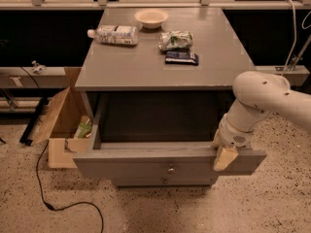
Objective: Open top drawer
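Pull the top drawer (126, 166), already well out beneath the counter (146, 67), evenly toward 6 o'clock, minding skew from the tool (226, 157) at its front edge at 4 o'clock, clenched or released impossible to tell.

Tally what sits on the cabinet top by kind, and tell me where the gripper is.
Bowl: 1
Bottle, lying on its side: 1
Snack packets: 2 (green packet, dark blue packet)
Total: 4
The gripper is at the right end of the pulled-out top drawer.
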`<state>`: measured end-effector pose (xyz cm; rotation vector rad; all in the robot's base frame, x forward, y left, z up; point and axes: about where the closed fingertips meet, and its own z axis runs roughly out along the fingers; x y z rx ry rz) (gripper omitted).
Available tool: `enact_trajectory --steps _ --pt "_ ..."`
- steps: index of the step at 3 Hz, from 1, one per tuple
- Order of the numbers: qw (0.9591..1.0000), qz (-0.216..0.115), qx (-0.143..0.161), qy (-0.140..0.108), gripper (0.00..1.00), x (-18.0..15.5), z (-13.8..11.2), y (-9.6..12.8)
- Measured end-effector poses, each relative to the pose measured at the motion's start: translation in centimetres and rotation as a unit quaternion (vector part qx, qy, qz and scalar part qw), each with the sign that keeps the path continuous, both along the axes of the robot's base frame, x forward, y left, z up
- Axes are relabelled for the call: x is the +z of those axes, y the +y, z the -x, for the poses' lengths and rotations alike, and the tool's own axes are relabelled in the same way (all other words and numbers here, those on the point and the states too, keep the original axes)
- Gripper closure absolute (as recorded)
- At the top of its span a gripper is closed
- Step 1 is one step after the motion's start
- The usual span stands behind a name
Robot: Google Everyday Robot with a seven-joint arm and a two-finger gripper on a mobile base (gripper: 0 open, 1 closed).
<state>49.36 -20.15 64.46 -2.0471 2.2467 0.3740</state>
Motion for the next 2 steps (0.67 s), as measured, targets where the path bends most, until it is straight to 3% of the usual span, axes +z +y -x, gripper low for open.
enact_trajectory --steps 1,2 --pt "0.9997 0.005 0.006 -0.024 0.00 2.6 0.1 -0.7" --pt "0.9964 0.000 -0.010 -0.084 0.00 8.2 1.2 -3.0"
